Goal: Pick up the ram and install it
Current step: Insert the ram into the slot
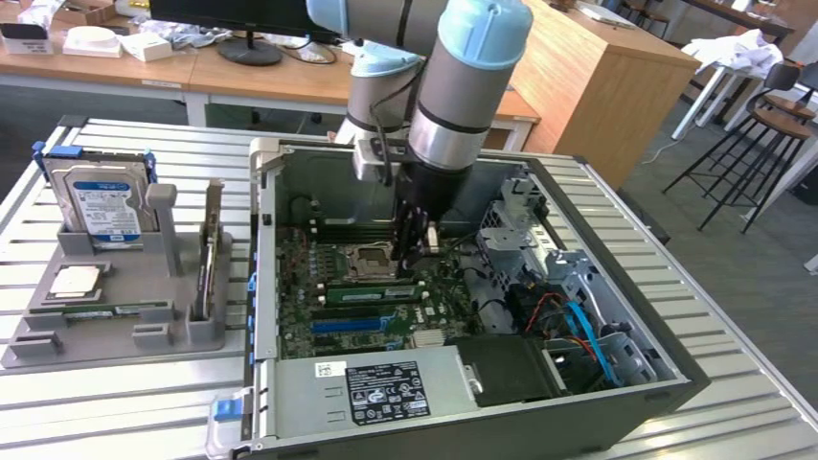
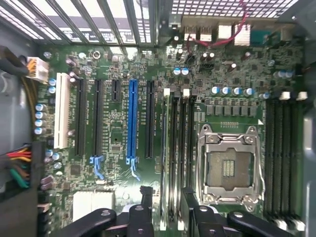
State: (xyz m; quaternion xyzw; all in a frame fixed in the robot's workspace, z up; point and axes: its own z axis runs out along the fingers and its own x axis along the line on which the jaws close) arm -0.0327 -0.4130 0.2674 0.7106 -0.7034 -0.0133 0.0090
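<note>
A: Start at the exterior view's left. What's on the grey tray [image 1: 77,337]?
B: A hard drive [image 1: 102,206], 1 green stick [image 1: 109,310] lying flat, and an upright card [image 1: 209,254]. None of those is the job's piece.
A: So where's the ram?
B: Further right, inside the open case [image 1: 266,249]. The ram [image 1: 371,292] stands on edge in a memory slot, just beside the CPU socket [image 1: 371,257].
A: Which way does its long axis run?
B: Along the slot, toward the exterior view's left and right, parallel to the blue slot [image 1: 345,324]. Its contact edge points down.
A: And the gripper [image 1: 416,259]?
B: Released, jaws partly open, grasping nothing. In the wrist view its fingers [image 2: 146,207] straddle the slot bank.
A: How would the stick handle?
B: I'd judge it light, stiff and thin, and fragile at the chips and contacts. Take it by the 2 flat faces near mid-length, and press evenly.
</note>
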